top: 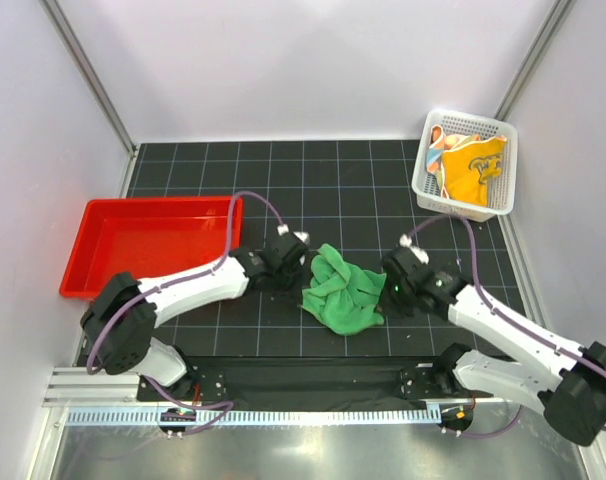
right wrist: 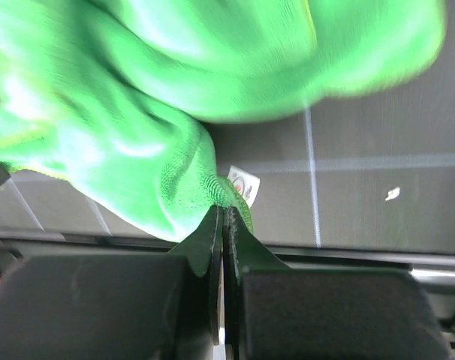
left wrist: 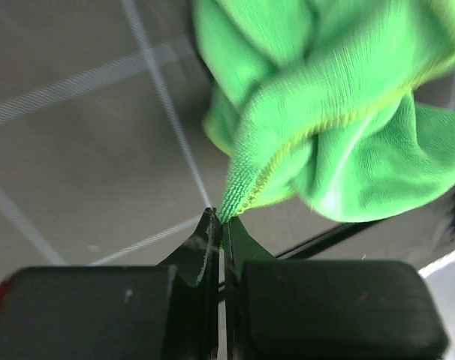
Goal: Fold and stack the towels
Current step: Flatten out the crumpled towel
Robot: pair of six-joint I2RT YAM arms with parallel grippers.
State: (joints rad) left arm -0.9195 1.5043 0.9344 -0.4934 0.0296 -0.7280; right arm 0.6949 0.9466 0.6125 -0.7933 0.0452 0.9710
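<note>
Two closed pinches: left gripper (left wrist: 220, 223) and right gripper (right wrist: 223, 216) each clamp an edge of the crumpled green towel (top: 343, 292). Red tray (top: 153, 245) left; white basket (top: 423, 185), orange towel (top: 473, 165) inside, far right. Black gridded mat (top: 333, 180).

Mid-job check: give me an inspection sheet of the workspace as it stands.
Surface: black gridded mat, flat.
Job's things: green towel bunched at centre; orange towel in the white mesh basket.
Clutter: red tray, empty, at left.
Grippers: left gripper and right gripper, jaws shut on green towel edges.
Cables: purple cables loop over both arms.
Surroundings: white walls.
</note>
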